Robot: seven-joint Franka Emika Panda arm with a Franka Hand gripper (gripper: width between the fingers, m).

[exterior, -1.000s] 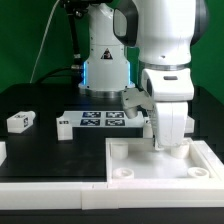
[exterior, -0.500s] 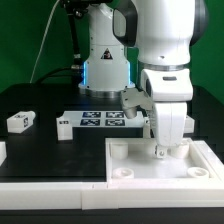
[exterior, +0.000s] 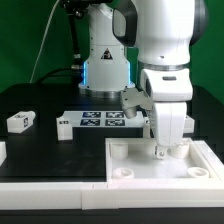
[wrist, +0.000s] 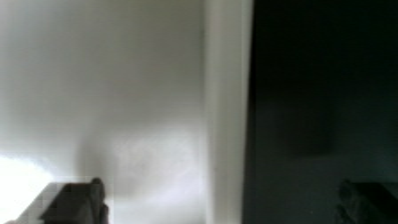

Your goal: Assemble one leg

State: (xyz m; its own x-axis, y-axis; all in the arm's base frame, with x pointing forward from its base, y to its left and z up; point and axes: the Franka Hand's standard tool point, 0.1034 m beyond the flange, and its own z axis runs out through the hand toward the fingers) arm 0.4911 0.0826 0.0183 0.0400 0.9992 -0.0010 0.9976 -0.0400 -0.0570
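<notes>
White leg (exterior: 20,121) on black desk (exterior: 50,150), exterior view's left, well apart from gripper (exterior: 161,149). Gripper fingers apart, empty, low at panel (exterior: 150,172) far edge, probably squaring panel before leg pickup.

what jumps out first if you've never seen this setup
The big white arm dominates the exterior view's right, its jaws down at the far edge of the large white panel. A small tagged leg lies on the black table, far to the exterior view's left.
</notes>
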